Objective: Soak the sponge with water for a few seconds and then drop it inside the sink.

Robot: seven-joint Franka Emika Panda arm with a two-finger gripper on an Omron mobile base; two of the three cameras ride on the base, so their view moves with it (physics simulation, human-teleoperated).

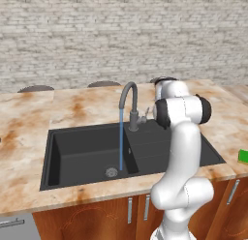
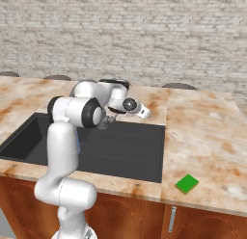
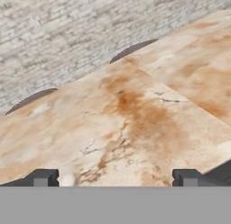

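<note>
Sink: black basin holding nothing but the water, a thin blue stream falling from the faucet beside the drain.
Sponge: flat on my worktop, right of the sink, near the front edge.
Gripper: my fingers spread wide, pinching nothing, over bare worktop.

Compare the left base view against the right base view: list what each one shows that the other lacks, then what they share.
Left base view alone: the blue water running from the grey faucet down to the round drain.

Right base view alone: the whole green sponge lying flat on the counter, right of the basin, untouched.

Both: the black sink, the marbled counter, the brick wall and the white arm.
</note>
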